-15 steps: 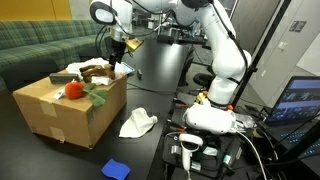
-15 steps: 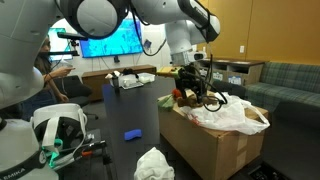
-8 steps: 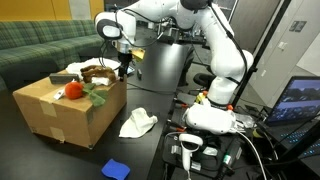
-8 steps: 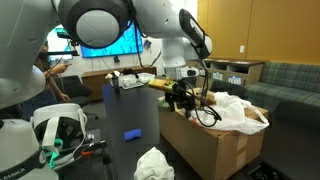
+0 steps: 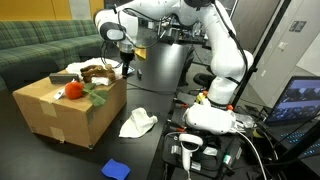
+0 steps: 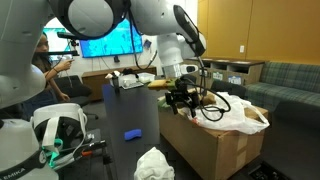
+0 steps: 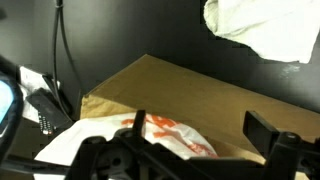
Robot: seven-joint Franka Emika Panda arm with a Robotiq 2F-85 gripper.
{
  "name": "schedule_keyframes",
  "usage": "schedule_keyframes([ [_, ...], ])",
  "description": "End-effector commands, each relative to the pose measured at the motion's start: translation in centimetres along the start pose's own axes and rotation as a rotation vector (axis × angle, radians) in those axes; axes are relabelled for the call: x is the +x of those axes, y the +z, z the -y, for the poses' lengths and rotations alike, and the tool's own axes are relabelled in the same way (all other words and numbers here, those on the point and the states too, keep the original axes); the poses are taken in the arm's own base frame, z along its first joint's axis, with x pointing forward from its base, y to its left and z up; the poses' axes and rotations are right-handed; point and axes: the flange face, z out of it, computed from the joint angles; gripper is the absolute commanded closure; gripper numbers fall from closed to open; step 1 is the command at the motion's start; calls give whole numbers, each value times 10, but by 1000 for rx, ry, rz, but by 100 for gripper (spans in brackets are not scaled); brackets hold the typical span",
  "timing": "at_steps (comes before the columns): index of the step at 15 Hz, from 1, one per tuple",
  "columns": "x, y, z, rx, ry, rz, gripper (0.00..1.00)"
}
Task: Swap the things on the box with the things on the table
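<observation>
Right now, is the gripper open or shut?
Open. The wrist view shows the fingers of the gripper wide apart over the box, holding nothing.

Robotics lab: green sofa point(image 5: 40, 45), wall screen point(image 6: 110, 40), monitor point(image 5: 300, 100).

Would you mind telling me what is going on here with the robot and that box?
The robot arm's claw hovers open and empty above one end of the cardboard box. A red item and white wrapping lie on the box; a crumpled white cloth and a small blue object lie on the black table. Nothing looks swapped yet.
</observation>
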Motion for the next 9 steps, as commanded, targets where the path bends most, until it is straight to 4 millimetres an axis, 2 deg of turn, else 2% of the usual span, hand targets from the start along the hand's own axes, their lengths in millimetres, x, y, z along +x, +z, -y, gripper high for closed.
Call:
schedule_keyframes([
  [1, 8, -25, -17, -113, -61, -41, 0],
  [4, 20, -32, -32, -169, -80, -96, 0],
  [9, 38, -31, -50, -214, -104, -180, 0],
])
